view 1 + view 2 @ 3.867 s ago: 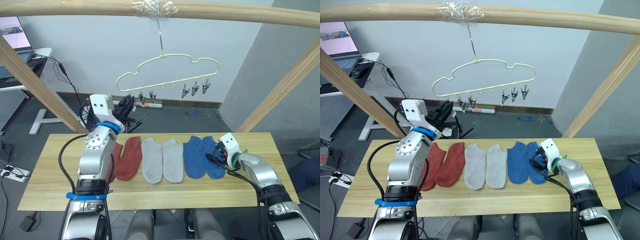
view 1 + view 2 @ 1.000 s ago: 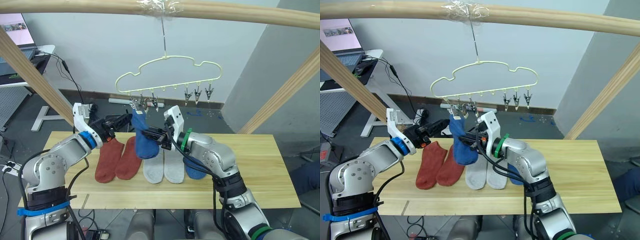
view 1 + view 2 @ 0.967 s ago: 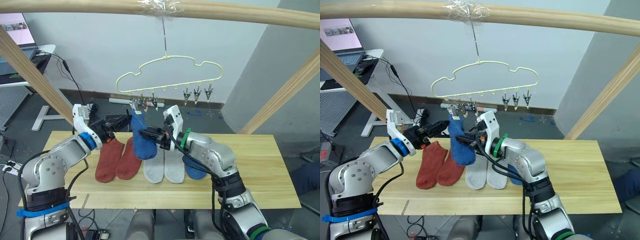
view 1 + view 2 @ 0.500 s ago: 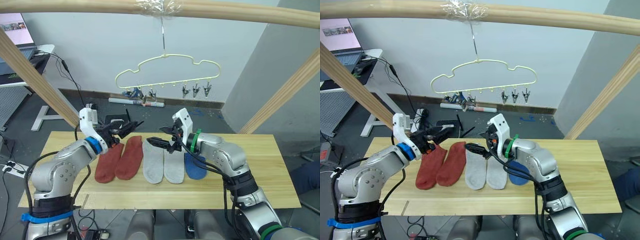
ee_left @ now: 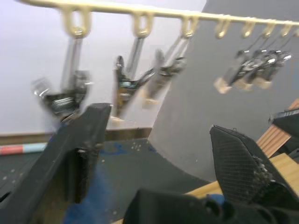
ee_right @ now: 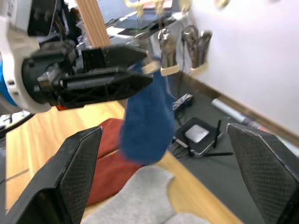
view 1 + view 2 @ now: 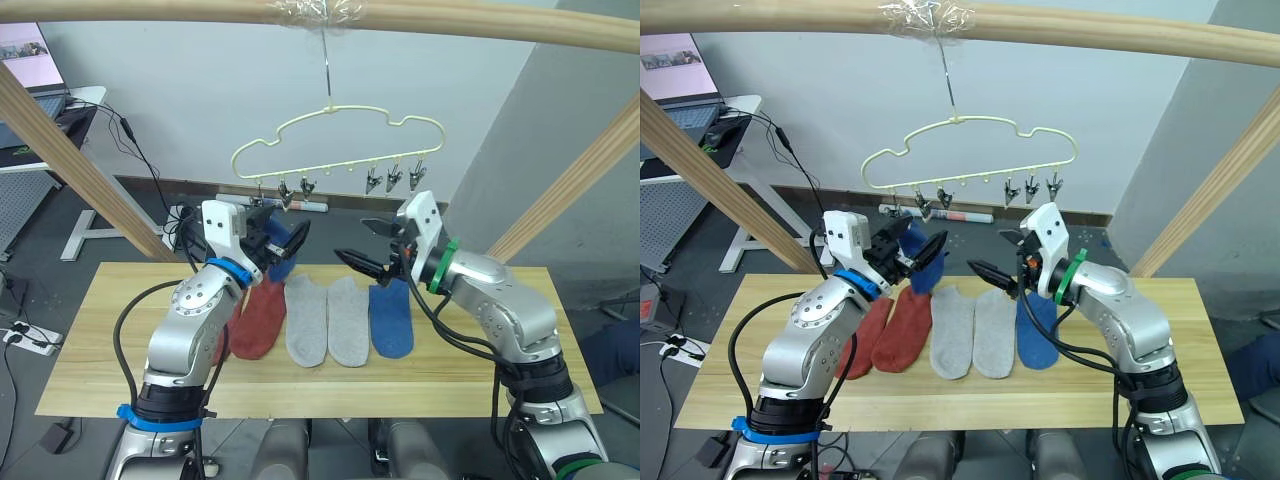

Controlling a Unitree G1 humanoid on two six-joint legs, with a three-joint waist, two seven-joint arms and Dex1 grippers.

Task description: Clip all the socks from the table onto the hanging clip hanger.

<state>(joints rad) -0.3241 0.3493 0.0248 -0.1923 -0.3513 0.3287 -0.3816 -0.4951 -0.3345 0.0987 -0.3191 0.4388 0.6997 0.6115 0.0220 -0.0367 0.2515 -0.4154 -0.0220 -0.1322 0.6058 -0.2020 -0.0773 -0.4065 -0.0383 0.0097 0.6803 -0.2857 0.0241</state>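
We see the pale yellow-green wire clip hanger [image 7: 340, 140] hanging above the light wooden plank table [image 7: 480, 370]. One soft-knit blue sock [image 7: 925, 262] hangs just behind the left gripper [image 7: 282, 240], whose black fingers are spread; we cannot tell whether they touch it. The right gripper [image 7: 365, 243] hovers released, fingers wide apart. On the table lie two rust-red socks [image 7: 258, 318], two light grey socks [image 7: 327, 319] and a second blue sock [image 7: 391, 320].

Blue sock [image 7: 924, 268] now hanging beside left gripper [image 7: 923, 245], right gripper [image 7: 1002, 254] drawn back right, fingers spread, one blue sock [image 7: 390, 318] left on table [image 7: 100, 340].
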